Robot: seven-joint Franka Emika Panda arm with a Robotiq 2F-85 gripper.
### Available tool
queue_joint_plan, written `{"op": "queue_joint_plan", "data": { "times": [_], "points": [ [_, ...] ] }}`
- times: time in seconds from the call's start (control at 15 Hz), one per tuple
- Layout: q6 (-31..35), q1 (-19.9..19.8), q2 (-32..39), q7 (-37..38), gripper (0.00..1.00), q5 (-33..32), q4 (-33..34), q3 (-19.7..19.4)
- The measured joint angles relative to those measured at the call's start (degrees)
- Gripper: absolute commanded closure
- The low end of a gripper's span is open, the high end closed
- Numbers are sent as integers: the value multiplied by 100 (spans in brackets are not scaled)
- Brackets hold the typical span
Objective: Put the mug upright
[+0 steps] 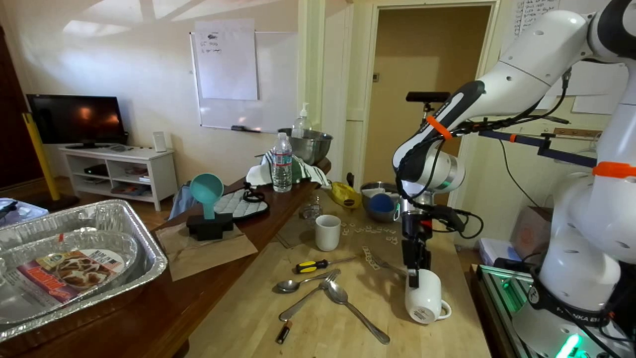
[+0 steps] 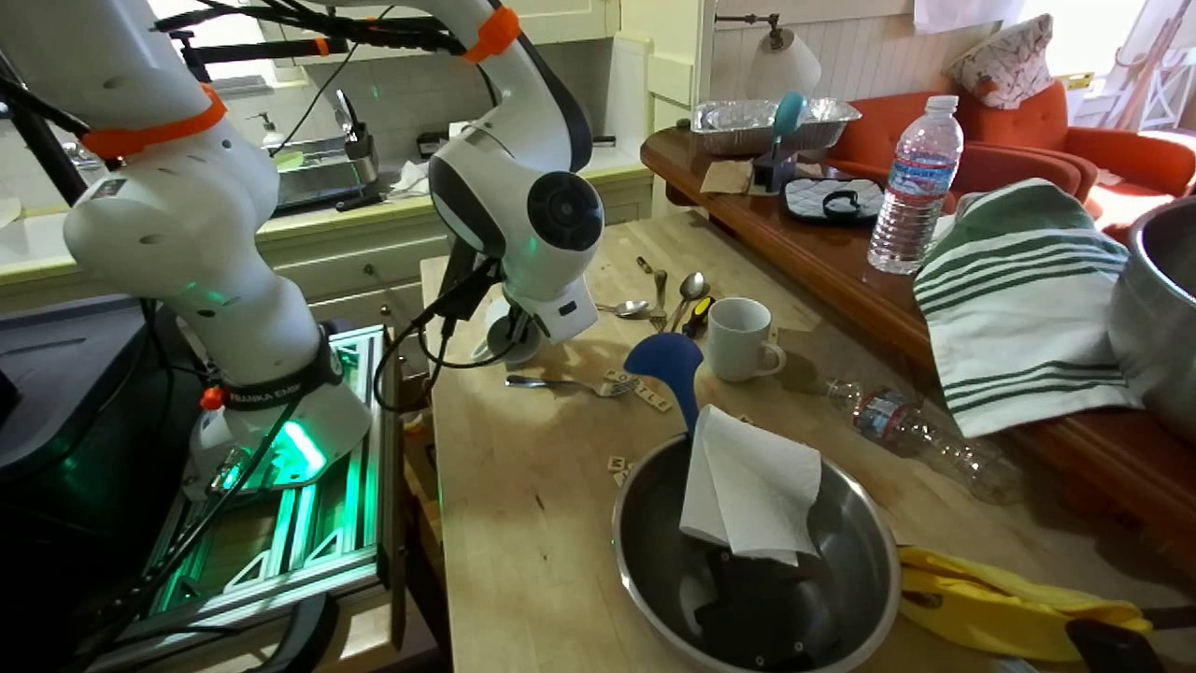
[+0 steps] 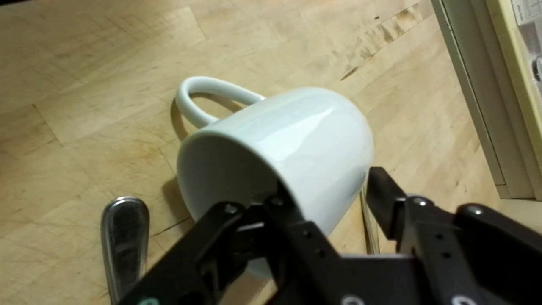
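The white mug (image 1: 424,298) lies on its side on the wooden table, its printed base facing the camera in an exterior view. Its loop handle sticks out to one side. It also shows, partly hidden by cables and the arm, in an exterior view (image 2: 497,320). In the wrist view the mug (image 3: 322,140) has its mouth turned toward my gripper (image 3: 330,188). One finger reaches inside the mouth and the other is outside the wall. The fingers are spread, with a gap between them and around the wall. The gripper (image 1: 417,271) is at the mug's mouth end; the inner fingertip is partly hidden.
Another white mug (image 1: 328,232) stands upright nearby. A fork (image 2: 572,383), spoons (image 1: 338,293), a screwdriver (image 1: 313,266) and a battery (image 1: 283,332) lie on the table. A metal utensil handle (image 3: 125,241) lies near the mouth. A steel bowl (image 2: 645,589) stands at the table's other end.
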Motion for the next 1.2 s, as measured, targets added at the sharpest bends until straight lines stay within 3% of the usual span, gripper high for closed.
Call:
{"op": "queue_joint_plan", "data": {
  "times": [0.13, 0.2, 0.27, 0.33, 0.93, 1.2],
  "points": [
    [-4, -1, -11, -93, 89, 4, 30, 1],
    [-6, -1, -19, -123, 98, 4, 55, 8],
    [-6, 0, -30, -151, 99, 4, 72, 17],
    [-6, 0, -41, -171, 96, 0, 77, 25],
    [-9, 0, -93, -283, 97, -194, 108, 96],
    [-9, 9, -350, 228, 97, -1160, 109, 283]
  ]
}}
